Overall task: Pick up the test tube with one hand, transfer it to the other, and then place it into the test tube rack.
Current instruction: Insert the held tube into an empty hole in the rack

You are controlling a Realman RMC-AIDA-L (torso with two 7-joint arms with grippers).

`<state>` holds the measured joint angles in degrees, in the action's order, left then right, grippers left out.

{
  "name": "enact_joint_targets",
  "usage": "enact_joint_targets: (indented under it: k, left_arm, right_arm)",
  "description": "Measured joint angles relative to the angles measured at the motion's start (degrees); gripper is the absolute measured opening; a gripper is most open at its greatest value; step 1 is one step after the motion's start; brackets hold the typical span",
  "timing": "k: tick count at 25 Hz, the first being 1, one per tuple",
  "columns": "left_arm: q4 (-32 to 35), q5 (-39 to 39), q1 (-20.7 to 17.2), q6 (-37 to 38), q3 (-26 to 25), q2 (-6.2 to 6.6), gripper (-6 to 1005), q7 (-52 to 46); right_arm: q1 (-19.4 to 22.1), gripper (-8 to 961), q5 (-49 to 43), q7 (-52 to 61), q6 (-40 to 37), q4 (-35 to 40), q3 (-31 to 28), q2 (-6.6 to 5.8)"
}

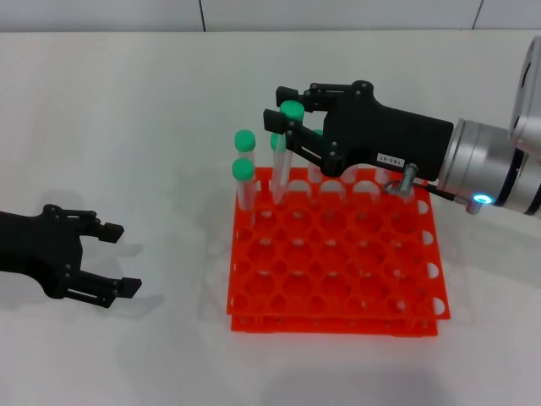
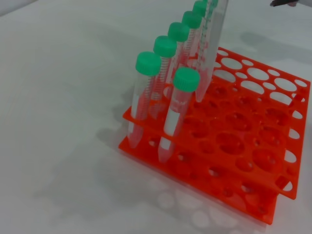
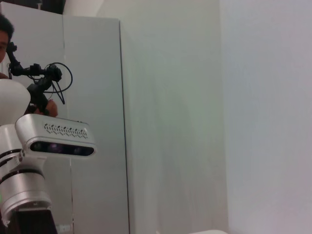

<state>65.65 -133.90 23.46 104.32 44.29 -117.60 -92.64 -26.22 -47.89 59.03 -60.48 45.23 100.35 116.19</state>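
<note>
The orange-red test tube rack (image 1: 338,324) stands in the middle of the white table. My right gripper (image 1: 280,107) is over the rack's far left corner, shut on the test tube (image 1: 281,173) just below its green cap. The tube hangs nearly upright with its tip at a far-row hole of the rack. In the left wrist view this tube (image 2: 213,46) stands taller than the others, tip at the rack's (image 2: 273,183) top tier. My left gripper (image 1: 117,258) is open and empty, low over the table left of the rack. The right wrist view shows no task things.
Several other green-capped tubes (image 2: 145,92) stand mostly along the rack's far row; two of them (image 1: 243,173) are close beside the held tube. The right wrist view shows a wall, the robot's head camera (image 3: 56,141), part of a person and some black gear with cables.
</note>
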Motion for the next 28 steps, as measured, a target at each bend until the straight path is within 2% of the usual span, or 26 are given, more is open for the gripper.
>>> enact_joint_targets:
  k: [14,20,28]
  left_arm:
    - [0.0,0.0,0.1,0.0,0.0,-0.45,889,0.0]
    - [0.0,0.0,0.3,0.0,0.0,-0.45,889,0.0]
    - [0.0,0.0,0.4,0.0,0.0,-0.45,889,0.0]
  right_arm:
    - [-0.3,273,4.2,-4.6,-0.1,-2.3,2.1,0.00]
    - [-1.1,273,8.2,-7.9,0.5,-4.2,4.9,0.00]
    - [-1.3,273,8.8,-8.9,0.6,-5.1,5.3,0.00]
